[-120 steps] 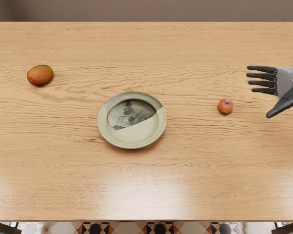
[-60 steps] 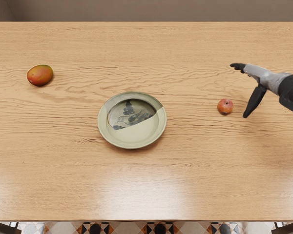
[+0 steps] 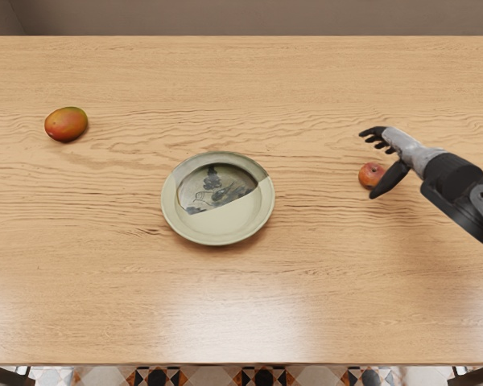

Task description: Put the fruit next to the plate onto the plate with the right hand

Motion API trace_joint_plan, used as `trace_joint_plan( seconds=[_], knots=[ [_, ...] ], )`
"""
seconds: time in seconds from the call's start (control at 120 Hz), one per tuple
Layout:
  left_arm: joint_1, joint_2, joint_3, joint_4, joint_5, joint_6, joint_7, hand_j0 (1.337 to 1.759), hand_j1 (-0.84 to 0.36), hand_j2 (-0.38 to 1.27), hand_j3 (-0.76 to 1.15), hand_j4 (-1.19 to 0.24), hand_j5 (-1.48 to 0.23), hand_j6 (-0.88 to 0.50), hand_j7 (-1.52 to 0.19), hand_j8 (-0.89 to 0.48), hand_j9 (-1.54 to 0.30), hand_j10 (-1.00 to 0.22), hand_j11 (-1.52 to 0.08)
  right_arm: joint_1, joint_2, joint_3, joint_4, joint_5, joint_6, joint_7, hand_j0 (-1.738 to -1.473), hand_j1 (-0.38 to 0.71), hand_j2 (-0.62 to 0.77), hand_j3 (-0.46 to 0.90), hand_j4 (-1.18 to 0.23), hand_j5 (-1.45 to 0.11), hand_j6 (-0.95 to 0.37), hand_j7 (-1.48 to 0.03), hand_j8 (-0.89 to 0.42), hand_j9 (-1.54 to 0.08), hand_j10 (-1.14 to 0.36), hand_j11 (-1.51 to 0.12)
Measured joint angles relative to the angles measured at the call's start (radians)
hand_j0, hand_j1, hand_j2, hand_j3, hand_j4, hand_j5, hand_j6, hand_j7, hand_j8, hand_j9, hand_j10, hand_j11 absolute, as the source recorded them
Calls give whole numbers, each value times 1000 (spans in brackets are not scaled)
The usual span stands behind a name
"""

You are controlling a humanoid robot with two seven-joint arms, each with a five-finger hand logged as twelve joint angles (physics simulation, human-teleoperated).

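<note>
Head view looks down on a big wooden surface (image 3: pixel 306 305) with wavy brown lines in it. Far over on the left lies an orange and green fruit (image 3: pixel 65 124), shaped like an egg. It sits all alone, well apart from the other things.

Near the middle sits a round plate (image 3: pixel 225 234). It is pale green and lies flat on the surface. Inside it there is a dark blue picture, like leaves or flowers, on the upper left part. The lower right part is plain.

More to the right is a small red fruit (image 3: pixel 371 174), round like a little apple. It rests on the surface, not on the plate, with a clear stretch of wood between the two.

Just beside the small red fruit, on its right, is the right robot hand (image 3: pixel 392 154). Its arm (image 3: pixel 459 189) comes in from the right edge. The arm is dark and thick near the edge and grey at the wrist. The robot hand is open. Its black fingers (image 3: pixel 373 136) are spread out above the fruit in the picture. Its thumb (image 3: pixel 382 183) points down by the fruit's right side. The fruit lies between the fingers and the thumb, but the robot hand does not hold it. I cannot tell if the thumb touches the fruit.
</note>
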Motion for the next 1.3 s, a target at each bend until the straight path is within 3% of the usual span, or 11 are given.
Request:
trace_joint_plan(
  seconds=[0.208,0.758,1.3],
  knots=[
    [0,0,0,0,0,0,0,1658,337,2,0,-11,-13,-11,-13,-11,-13,-10,-13,-3,3,-15,-43,4,-26,36,-1658,0,-56,0,-294,-380,-295,-379,-294,-379,-293,-379],
    [0,0,0,0,0,0,0,1658,337,2,0,-11,-13,-11,-13,-11,-13,-10,-13,-4,19,-62,-50,5,-43,41,-1658,235,-64,0,-503,-635,-499,-642,-446,-644,-497,-643],
    [0,0,0,0,0,0,0,1658,337,2,0,-11,-13,-11,-13,-11,-13,-10,-13,6,13,-50,6,30,-32,38,-1658,249,96,0,-554,-729,-565,-724,-446,-727,-550,-727]
  ],
)
